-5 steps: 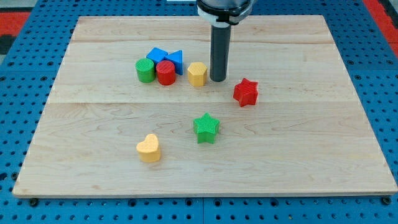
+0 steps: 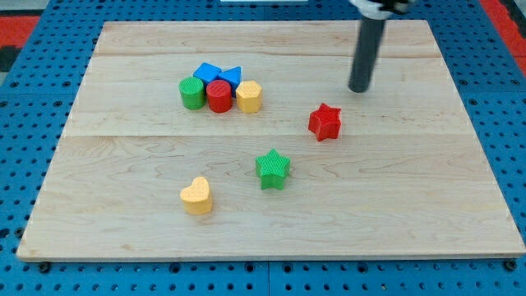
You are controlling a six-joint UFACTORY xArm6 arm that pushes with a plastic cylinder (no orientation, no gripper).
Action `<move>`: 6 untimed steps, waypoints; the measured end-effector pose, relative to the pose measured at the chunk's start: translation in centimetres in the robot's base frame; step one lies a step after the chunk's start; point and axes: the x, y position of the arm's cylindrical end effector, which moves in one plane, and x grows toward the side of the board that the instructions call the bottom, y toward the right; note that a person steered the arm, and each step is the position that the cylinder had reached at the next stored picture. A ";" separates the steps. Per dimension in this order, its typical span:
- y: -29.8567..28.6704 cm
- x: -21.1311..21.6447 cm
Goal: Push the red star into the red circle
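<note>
tip on the move up-right of the red star, push not started

camera view: my tip is on the worktop toward the view's top right, apart from every block. no fingers on this rig, just a bare rod, so nothing to call apart or together.

the red star lies right of centre, down-left of my tip, near but not touching. the red circle is well to the view's left in a tight cluster: green circle touching on its left, yellow hexagon touching on its right, two blue blocks just behind, shapes hard to pin down.

my read: the tip is on the star's far side from the target, which suits a leftward push. snag: the yellow hexagon lies between star and red circle, so a straight shove likely hits it first. coming in from slightly below the hexagon looks cleaner.

green star and yellow heart sit lower, away from that push line.

surface: pale wood planks, seams running left-right, flat and uncluttered. around it a blue perforated base, with red patches at the top corners.
</note>
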 end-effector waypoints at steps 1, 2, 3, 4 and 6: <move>-0.2 3.9; -4.3 4.4; -4.4 6.8; -6.9 7.5; -13.6 7.5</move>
